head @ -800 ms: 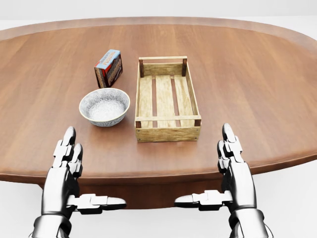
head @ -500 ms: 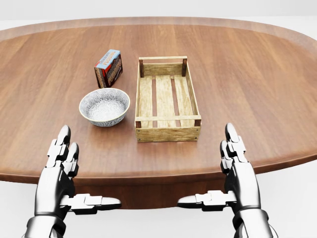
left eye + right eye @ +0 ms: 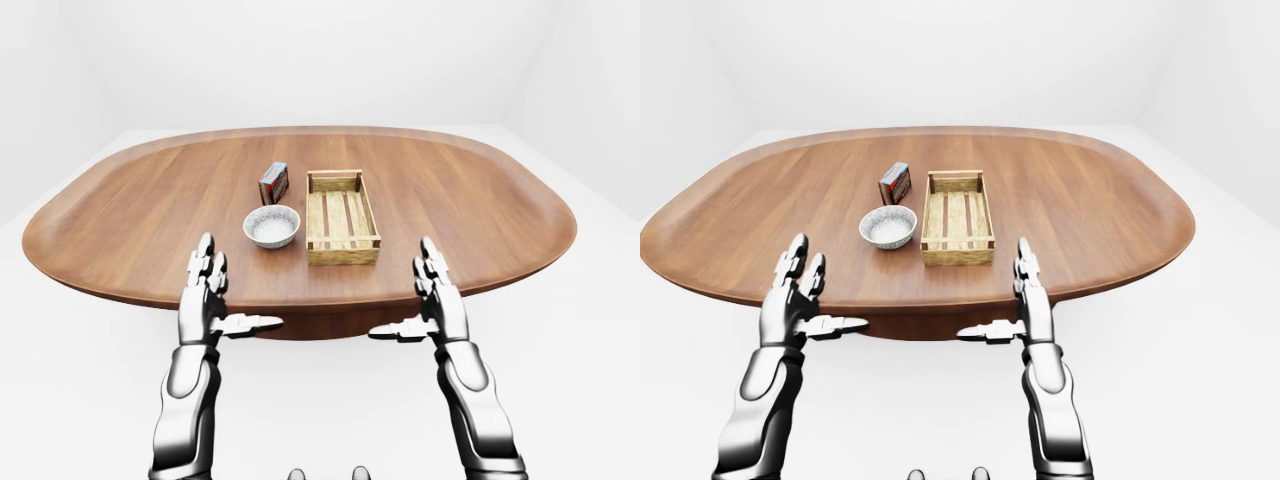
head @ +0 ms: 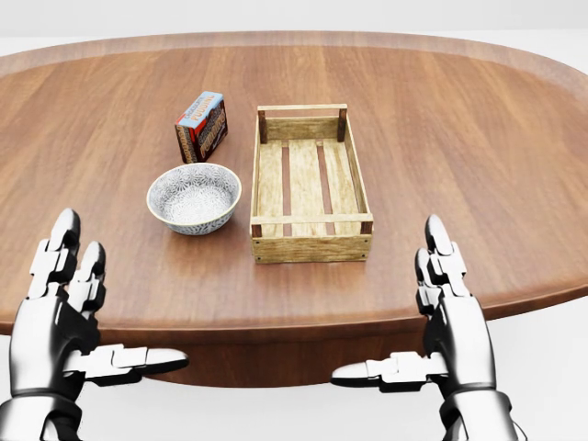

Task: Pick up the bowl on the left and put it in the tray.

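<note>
At the lower left of the head view the left hand (image 4: 60,317) is a jointed shell of glossy white with dark joints. Its fingers (image 4: 55,253) are spread and point up the frame, the thumb juts right, and they hold nothing. It hangs at the near rim of the counter (image 4: 478,129), a broad oval slab of glossy reddish-brown wood with lengthwise grain and a rounded edge.

Right of that hand and higher, left of centre, sits the bowl (image 4: 194,197): round, shallow, pale grey-white with a fine speckled pattern inside. Nothing is in it. It rests on the counter, well apart from both hands. Just above it lies a small rectangular box (image 4: 201,126), dark red on the sides with a blue-and-white top face, set at a slant.

Just right of the bowl, at centre, stands the tray (image 4: 311,243), a long rectangular crate of pale rough wood. It has low plank walls and a slatted floor whose dark gaps show the counter below. It holds nothing.

At the lower right the right hand (image 4: 446,317) is of the same white make, its fingers (image 4: 439,243) open and upright, thumb pointing left, holding nothing.
</note>
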You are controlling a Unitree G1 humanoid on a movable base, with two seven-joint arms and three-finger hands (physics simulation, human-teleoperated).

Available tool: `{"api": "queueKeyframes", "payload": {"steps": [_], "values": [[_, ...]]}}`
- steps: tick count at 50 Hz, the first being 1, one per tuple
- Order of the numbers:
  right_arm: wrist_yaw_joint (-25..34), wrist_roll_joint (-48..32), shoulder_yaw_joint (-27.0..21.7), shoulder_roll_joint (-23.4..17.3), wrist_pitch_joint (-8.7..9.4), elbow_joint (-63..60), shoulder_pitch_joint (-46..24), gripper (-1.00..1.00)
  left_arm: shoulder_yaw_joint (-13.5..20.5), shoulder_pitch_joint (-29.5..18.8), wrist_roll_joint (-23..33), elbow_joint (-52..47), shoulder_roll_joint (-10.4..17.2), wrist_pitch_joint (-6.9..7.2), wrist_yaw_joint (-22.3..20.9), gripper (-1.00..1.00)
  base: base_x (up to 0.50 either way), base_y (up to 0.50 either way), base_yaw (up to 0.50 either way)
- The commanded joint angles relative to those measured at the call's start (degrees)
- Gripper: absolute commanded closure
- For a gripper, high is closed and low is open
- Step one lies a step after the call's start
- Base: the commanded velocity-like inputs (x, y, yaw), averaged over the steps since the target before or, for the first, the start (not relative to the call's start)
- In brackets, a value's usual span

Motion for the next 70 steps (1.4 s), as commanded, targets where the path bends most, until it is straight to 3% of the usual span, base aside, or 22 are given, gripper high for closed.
{"api": "queueKeyframes", "payload": {"steps": [1, 23, 37, 51, 70], "values": [[0.0, -0.9, 0.6, 0.2, 0.00, -4.8, 1.2, -1.00, 3.8, -0.5, -3.2, -4.0, 1.2, 0.00, 0.1, -1.00, 0.00, 0.00, 0.00], [-1.4, -7.1, 8.9, -0.1, 0.00, -27.1, 8.5, -1.00, 8.9, -1.9, -7.3, -6.5, 3.2, 0.00, 0.7, -1.00, 0.00, 0.00, 0.00], [-1.0, -7.2, 8.1, -0.2, 0.00, -27.4, 8.3, -1.00, 10.8, -2.4, -9.2, -7.5, 4.2, 0.00, 1.2, -1.00, 0.00, 0.00, 0.00], [-0.9, -8.3, 8.4, 0.0, 0.00, -24.8, 7.9, -1.00, 10.8, -2.6, -8.9, -7.1, 4.3, 0.00, 1.2, -1.00, 0.00, 0.50, 0.00], [-2.0, -3.9, 7.2, 0.8, 0.00, -22.9, 6.5, -1.00, 11.8, -2.4, -10.0, -8.0, 4.5, 0.00, 1.2, -1.00, 0.00, 0.37, 0.00]]}}
